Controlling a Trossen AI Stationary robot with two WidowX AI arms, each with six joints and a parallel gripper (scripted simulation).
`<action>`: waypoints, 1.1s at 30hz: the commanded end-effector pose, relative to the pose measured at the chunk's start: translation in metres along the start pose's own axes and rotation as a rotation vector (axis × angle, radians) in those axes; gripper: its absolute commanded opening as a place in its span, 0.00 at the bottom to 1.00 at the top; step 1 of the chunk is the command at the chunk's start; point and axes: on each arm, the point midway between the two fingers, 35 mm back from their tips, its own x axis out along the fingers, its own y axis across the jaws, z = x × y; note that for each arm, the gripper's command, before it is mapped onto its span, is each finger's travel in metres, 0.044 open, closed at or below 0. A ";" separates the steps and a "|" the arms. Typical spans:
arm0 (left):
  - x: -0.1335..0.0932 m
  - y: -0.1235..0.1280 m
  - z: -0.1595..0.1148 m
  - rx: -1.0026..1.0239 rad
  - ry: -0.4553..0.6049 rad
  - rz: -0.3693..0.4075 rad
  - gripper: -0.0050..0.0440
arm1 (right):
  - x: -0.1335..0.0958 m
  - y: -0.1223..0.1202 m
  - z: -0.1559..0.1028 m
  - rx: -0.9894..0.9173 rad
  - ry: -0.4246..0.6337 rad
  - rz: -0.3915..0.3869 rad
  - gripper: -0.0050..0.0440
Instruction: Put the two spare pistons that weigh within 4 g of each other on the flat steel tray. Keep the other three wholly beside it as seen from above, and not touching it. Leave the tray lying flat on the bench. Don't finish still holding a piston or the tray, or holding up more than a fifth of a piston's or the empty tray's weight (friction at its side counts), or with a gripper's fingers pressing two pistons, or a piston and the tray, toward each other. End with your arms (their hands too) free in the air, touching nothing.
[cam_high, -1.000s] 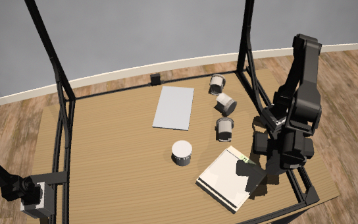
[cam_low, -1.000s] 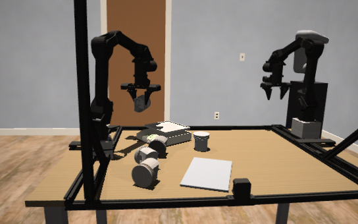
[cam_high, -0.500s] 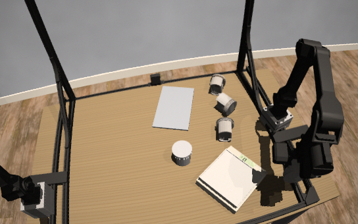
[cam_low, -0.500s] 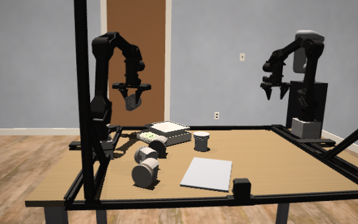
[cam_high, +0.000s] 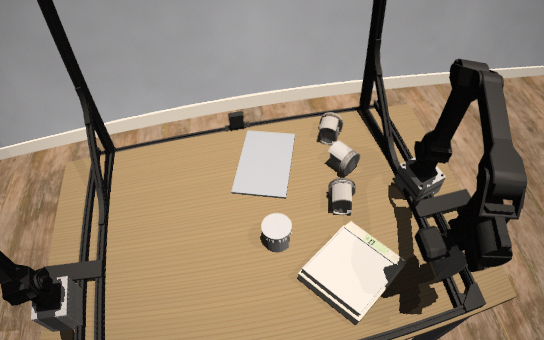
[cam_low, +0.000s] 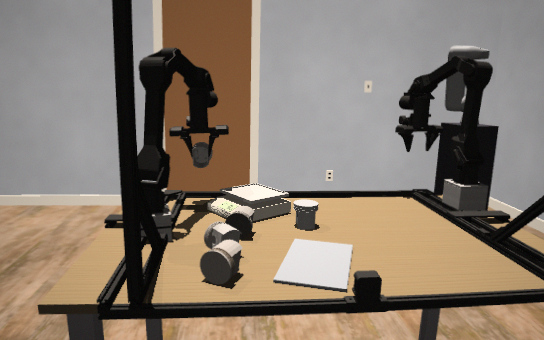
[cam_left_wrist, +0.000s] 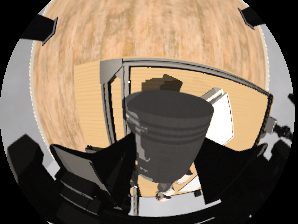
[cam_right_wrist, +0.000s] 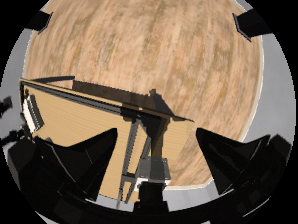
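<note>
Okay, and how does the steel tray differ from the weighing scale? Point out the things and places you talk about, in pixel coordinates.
The steel tray (cam_high: 264, 164) (cam_low: 315, 263) (cam_left_wrist: 192, 186) is a thin, flat sheet, while the weighing scale (cam_high: 345, 265) (cam_low: 255, 192) (cam_left_wrist: 220, 117) (cam_right_wrist: 34, 115) is a thick box with a raised top plate. The tray is plain pale grey; the scale's top is cream, with a green display along one edge. Both are four-sided, rest on the bench and carry no piston.

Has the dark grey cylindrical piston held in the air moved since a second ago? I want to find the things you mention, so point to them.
Yes: in the exterior view, that piston (cam_low: 201, 156) (cam_left_wrist: 167, 135) has shifted towards picture left, against the brown door (cam_low: 207, 30).
</note>
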 end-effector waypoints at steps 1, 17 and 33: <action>-0.003 0.000 0.001 -0.046 -0.010 -0.015 0.43 | 0.000 0.000 0.000 -0.001 0.000 0.002 1.00; -0.003 0.000 0.001 -0.442 -0.009 -0.072 0.43 | 0.000 0.000 0.000 -0.001 0.000 0.002 1.00; -0.003 0.000 0.001 -0.838 -0.008 -0.129 0.43 | 0.000 0.000 0.000 -0.001 0.000 0.002 1.00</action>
